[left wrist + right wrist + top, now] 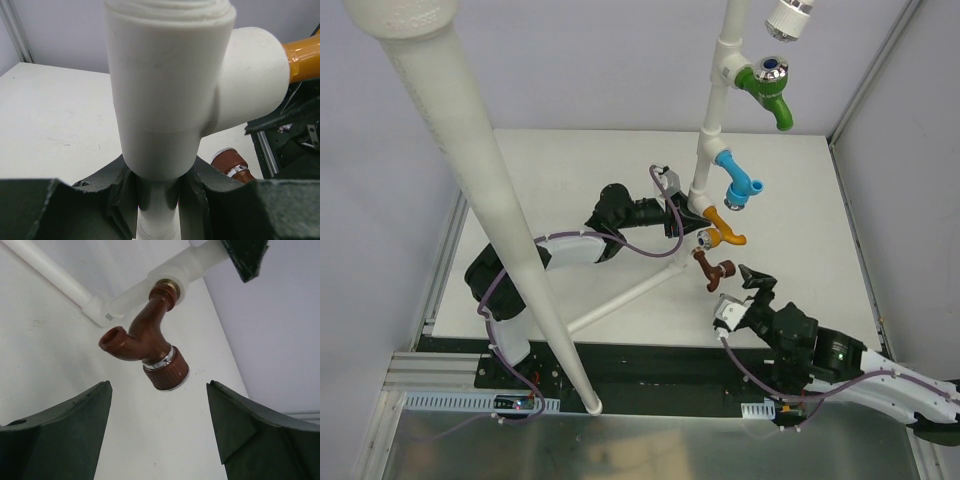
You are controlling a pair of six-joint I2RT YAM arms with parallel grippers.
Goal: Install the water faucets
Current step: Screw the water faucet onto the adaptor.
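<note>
left hand (156,197): closed on the white PVC pipe frame (717,105), fingers (117,192) pressed to both sides of the upright pipe just under a tee joint (245,75); low on the riser, near its bench end.
right hand (756,277): jaws wide apart, holding nothing; just beside the brown faucet, on its right in the top view, not touching it.
brown faucet (145,337): lowest of the five; inlet end set in a white fitting (185,267) of the frame, spout mouth turned left in the right wrist view, ribbed knob with a silver ring toward the camera, between the two open fingers but apart from both.
orange faucet (726,232): mounted on the tee joint, just above the brown one.
blue faucet (742,186): next up the riser.
green faucet (770,90): second highest, below a white one, well apart from both hands.
bench (570,180): white, carrying the foot of the frame.
</note>
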